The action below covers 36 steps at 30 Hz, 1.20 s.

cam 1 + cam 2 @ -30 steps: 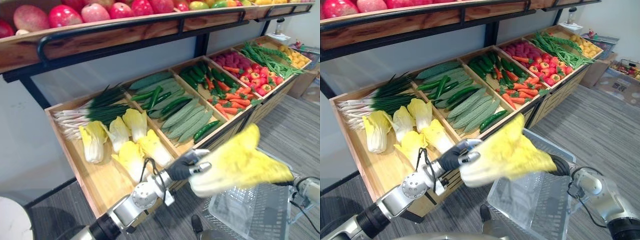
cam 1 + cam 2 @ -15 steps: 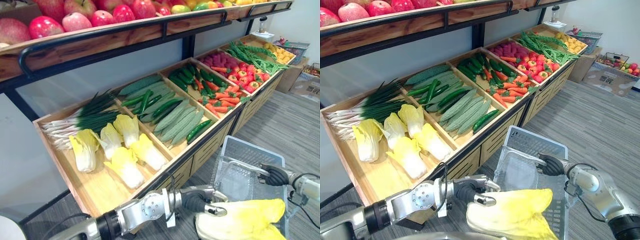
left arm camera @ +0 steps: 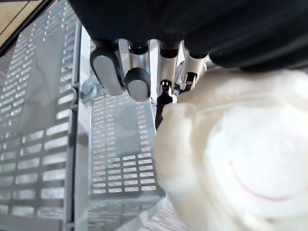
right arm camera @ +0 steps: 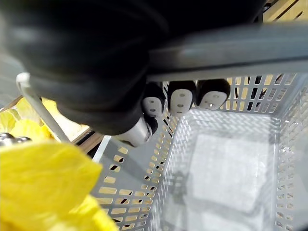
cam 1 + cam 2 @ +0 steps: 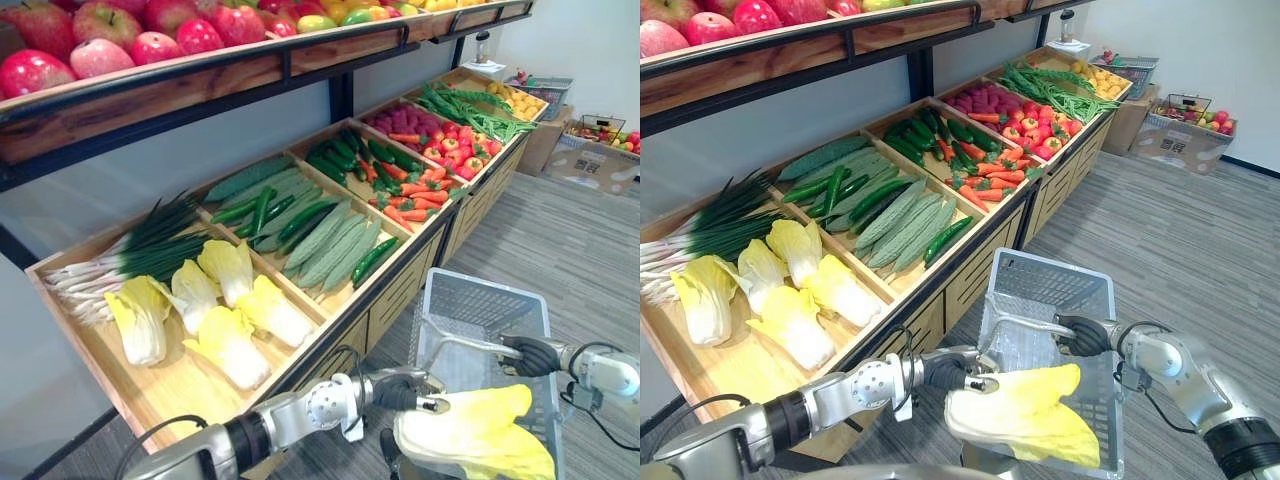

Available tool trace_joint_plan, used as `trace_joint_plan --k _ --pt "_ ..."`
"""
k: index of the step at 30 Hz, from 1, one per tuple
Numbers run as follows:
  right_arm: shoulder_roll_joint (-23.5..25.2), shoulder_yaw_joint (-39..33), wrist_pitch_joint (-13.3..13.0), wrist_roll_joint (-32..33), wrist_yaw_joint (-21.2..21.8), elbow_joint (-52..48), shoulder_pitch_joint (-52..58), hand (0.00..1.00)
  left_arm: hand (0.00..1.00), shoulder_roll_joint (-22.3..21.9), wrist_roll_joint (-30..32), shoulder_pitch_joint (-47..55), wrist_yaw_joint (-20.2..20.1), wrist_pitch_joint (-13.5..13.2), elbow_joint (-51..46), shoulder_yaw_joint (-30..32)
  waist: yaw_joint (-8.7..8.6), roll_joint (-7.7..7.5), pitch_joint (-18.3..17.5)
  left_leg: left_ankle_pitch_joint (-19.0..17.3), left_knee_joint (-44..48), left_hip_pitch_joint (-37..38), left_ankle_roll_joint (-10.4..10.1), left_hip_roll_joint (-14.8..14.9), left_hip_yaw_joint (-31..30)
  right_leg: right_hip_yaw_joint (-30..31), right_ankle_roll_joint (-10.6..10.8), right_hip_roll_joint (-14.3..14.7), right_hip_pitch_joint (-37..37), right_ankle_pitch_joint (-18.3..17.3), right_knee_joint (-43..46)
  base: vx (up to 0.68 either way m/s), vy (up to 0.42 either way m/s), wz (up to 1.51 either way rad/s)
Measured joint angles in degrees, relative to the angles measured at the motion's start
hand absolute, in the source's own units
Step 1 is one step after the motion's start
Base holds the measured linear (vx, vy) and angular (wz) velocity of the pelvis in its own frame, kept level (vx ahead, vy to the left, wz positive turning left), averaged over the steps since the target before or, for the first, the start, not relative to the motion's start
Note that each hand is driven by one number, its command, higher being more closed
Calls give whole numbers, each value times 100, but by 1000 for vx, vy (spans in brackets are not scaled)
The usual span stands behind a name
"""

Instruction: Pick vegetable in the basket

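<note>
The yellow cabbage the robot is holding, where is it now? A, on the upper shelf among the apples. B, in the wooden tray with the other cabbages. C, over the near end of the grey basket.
C: the left hand holds the yellow cabbage over the near end of the grey basket, whose handle the right hand grips.

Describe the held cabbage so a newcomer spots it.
In front of the wooden stand is a grey basket, its handle in the right hand. At the basket's near end the left hand grips a yellow cabbage by its pale base. The other cabbages lie in the stand; this one alone is in a hand.
</note>
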Motion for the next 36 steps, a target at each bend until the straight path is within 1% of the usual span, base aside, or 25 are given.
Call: trace_joint_plan --k 3,6,9,14,18,19,23,27,33,36 --pt "2 25 -62 94 117 0 -4 100 100 -127 129 -5 126 123 241 119 -34 11 -27 -2 27 -20 -5 9 49 52 24 28 -66 19 48 36 9 -9" --pt "2 94 -76 204 235 5 -72 100 100 -149 276 -29 167 129 386 226 -106 9 -28 -2 34 -12 -5 12 68 95 42 42 -65 33 55 25 15 -3" --pt "7 114 -75 270 351 9 -60 100 100 -190 364 -58 214 130 454 258 -118 6 -26 -2 36 -2 -5 4 97 133 62 50 -66 50 55 22 28 -5" --pt "7 150 -57 312 373 38 -13 100 100 -310 477 -71 279 133 505 425 -122 1 -23 -2 36 6 -5 0 110 150 81 54 -64 64 52 20 20 -1" --pt "9 234 37 312 376 42 -15 100 100 -414 664 -132 334 265 558 425 -120 -22 -8 -2 34 42 -5 0 186 208 90 88 -63 73 52 34 25 -7" --pt "8 243 60 312 379 46 -15 100 100 -445 693 -158 334 335 558 424 -123 -32 -2 -2 31 55 -5 -1 201 219 91 95 -60 74 53 38 24 -8" --pt "8 243 105 311 438 54 -14 100 100 -569 696 -172 362 440 565 425 -133 -50 9 -3 27 70 -6 -5 223 239 95 102 -56 77 54 34 26 -3" --pt "9 247 118 310 443 77 -18 100 100 -671 697 -171 361 464 565 408 -123 -65 18 -4 27 73 -8 -5 223 240 100 102 -53 80 55 36 28 0" --pt "13 332 268 315 476 78 -98 100 100 -842 687 -177 345 575 554 235 -122 -67 19 -12 29 77 -21 -1 234 241 100 106 -53 80 55 41 30 -1" --pt "45 330 309 322 486 79 -111 100 100 -842 654 -177 329 576 542 165 -120 -69 19 -13 29 77 -22 3 231 236 100 106 -53 80 59 49 33 1"
